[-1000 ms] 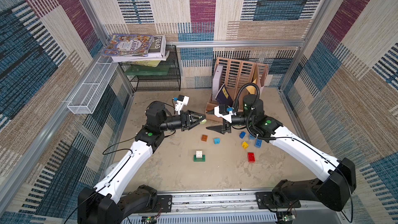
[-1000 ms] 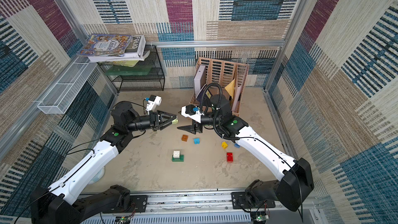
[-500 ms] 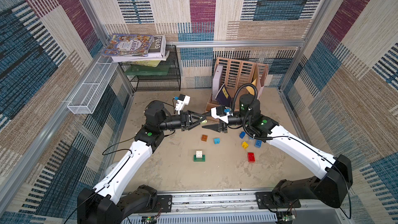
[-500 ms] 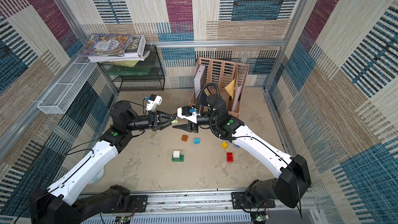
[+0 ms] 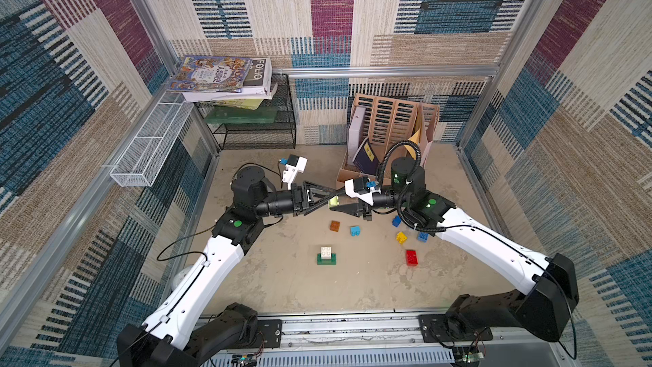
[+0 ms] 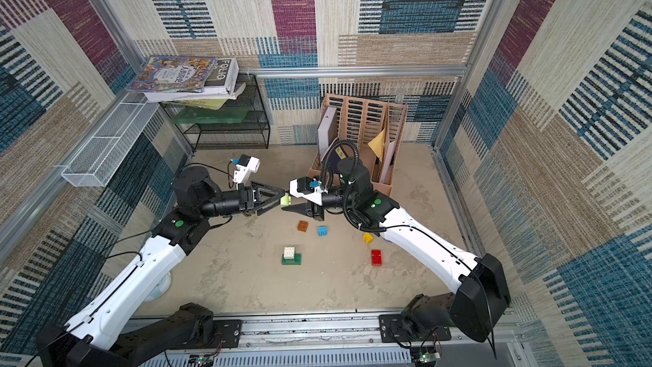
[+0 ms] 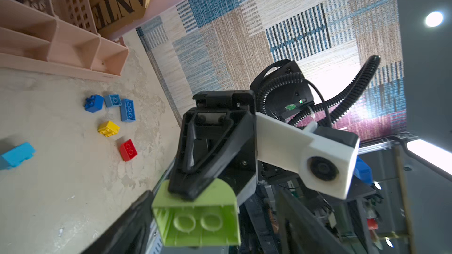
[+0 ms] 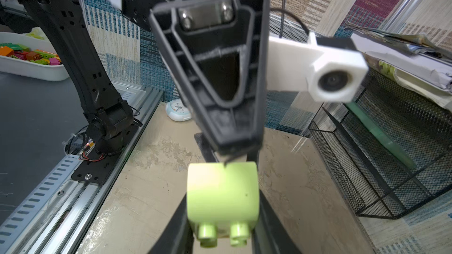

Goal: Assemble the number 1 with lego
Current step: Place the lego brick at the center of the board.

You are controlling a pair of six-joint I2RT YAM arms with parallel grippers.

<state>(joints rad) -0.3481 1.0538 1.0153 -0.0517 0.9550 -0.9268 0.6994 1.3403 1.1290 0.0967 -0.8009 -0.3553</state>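
Observation:
A lime lego brick [image 5: 334, 202] hangs above the floor between the two arms, which meet tip to tip in both top views. My right gripper [image 8: 222, 216] is shut on it, one finger flat on each side, studs pointing towards its wrist. My left gripper [image 7: 210, 223] is open around the same brick [image 7: 195, 218]; one finger stands well apart from it. On the floor, a cream brick [image 5: 326, 252] sits on a dark green brick [image 5: 326, 260]. Loose brown [image 5: 334, 225], light blue [image 5: 355, 230], yellow [image 5: 401, 237], red [image 5: 411, 257] and blue [image 5: 422, 236] bricks lie nearby.
A brown file organiser [image 5: 388, 125] stands at the back right, just behind the right arm. A black wire shelf [image 5: 254, 128] carrying books is at the back left, beside a white mesh basket [image 5: 148, 150] on the left wall. A small white clock [image 8: 177, 112] lies near the left arm's base.
My right gripper moved left to meet the left one and closed on the lime brick. The left jaws, shut on that brick before, have opened.

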